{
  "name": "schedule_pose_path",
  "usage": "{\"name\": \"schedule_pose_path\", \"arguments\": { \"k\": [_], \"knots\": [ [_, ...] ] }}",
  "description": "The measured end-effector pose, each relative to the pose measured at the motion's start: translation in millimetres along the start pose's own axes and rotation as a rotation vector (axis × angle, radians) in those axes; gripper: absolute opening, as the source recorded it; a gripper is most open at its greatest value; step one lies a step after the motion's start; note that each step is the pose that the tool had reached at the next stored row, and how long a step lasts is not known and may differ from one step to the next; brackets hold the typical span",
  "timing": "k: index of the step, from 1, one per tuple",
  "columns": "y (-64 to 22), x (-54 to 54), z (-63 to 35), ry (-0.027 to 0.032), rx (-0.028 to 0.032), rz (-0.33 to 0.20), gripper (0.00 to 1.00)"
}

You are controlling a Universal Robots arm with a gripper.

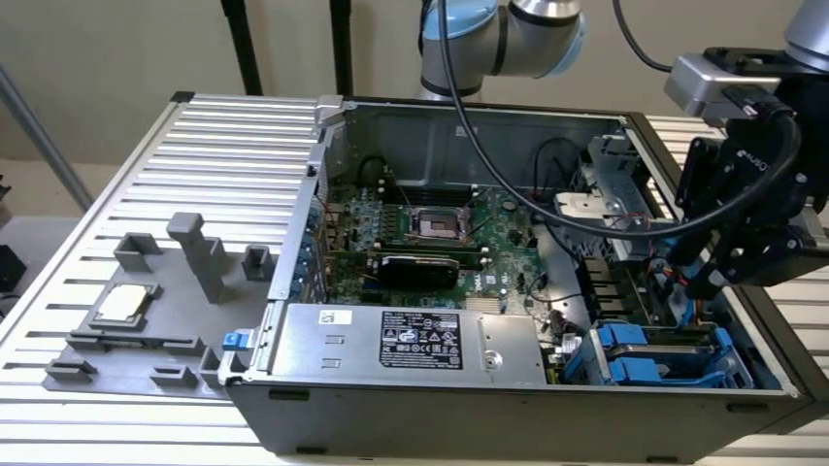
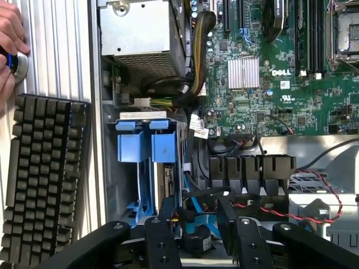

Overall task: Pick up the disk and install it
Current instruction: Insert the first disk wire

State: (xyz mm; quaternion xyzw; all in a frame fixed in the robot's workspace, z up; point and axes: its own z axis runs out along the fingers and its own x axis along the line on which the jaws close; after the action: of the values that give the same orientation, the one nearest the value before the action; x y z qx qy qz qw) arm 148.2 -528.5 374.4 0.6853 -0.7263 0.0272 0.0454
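Two bright blue carriers stand side by side in the drive cage at the case's front corner [image 1: 647, 351], on the exterior view's right. In the wrist view their blue tabs [image 2: 148, 147] stick up from the cage, with a grey drive edge [image 2: 168, 179] below them. I take one of these for the disk, but which one I cannot tell. My gripper [image 1: 712, 282] hangs just above and behind that cage. It is open [image 2: 197, 212]; only cables and a dark connector show between its black fingers [image 2: 161, 238], and they hold nothing.
The open computer case [image 1: 388, 427] holds a green motherboard [image 1: 428, 228] and a silver power supply with a black label [image 1: 414, 340]. A grey fixture plate with a small silver chip [image 1: 123, 304] lies to the exterior view's left. Beside the case are a keyboard [image 2: 45, 179] and a person's hand [image 2: 10, 39].
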Motion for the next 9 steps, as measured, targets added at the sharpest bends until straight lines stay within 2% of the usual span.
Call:
{"name": "schedule_pose_path", "arguments": {
  "k": [4,5,6,9],
  "knots": [
    [-1.0,-0.8,0.3,0.0215,-0.0062,0.0,0.45],
    [-1.2,-1.1,0.4,0.0279,-0.0077,0.0,0.43],
    [-1.3,-1.4,0.4,0.0344,-0.0091,0.0,0.36],
    [-1.7,-2.1,0.3,0.0543,-0.0151,0.0,0.36]
  ]
}}
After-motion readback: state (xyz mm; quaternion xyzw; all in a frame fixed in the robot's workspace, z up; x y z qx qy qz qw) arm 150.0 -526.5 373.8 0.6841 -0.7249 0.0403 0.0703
